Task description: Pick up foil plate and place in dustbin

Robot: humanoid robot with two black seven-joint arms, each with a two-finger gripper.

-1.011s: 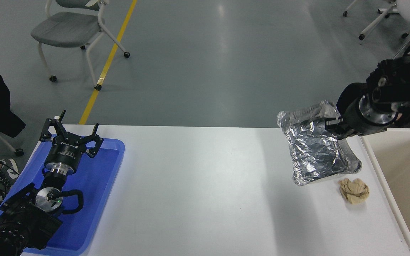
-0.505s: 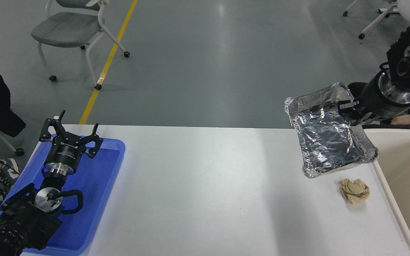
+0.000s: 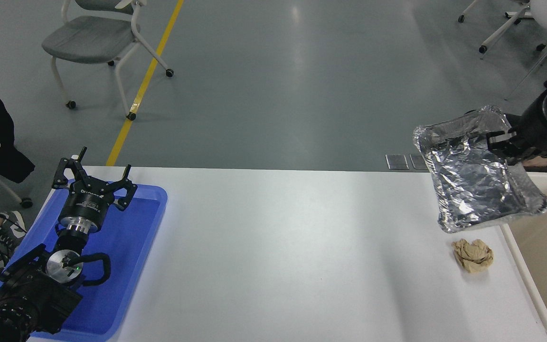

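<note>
The foil plate (image 3: 477, 175), a crinkled silver tray, hangs tilted in the air above the table's far right corner. Its right part reaches over the rim of the dustbin (image 3: 530, 280), the cream bin at the right edge. My right gripper (image 3: 500, 141) comes in from the right edge and is shut on the plate's far rim. My left gripper (image 3: 94, 179) is parked at the lower left over a blue tray, fingers spread and empty.
A crumpled brown paper wad (image 3: 473, 255) lies on the white table (image 3: 278, 256) just below the plate, next to the bin. The blue tray (image 3: 126, 256) sits at the left. A chair (image 3: 98, 38) stands on the floor beyond.
My right gripper has carried the foil plate further up and to the right, so its right part now overhangs the dustbin's rim. The left arm has not moved.
</note>
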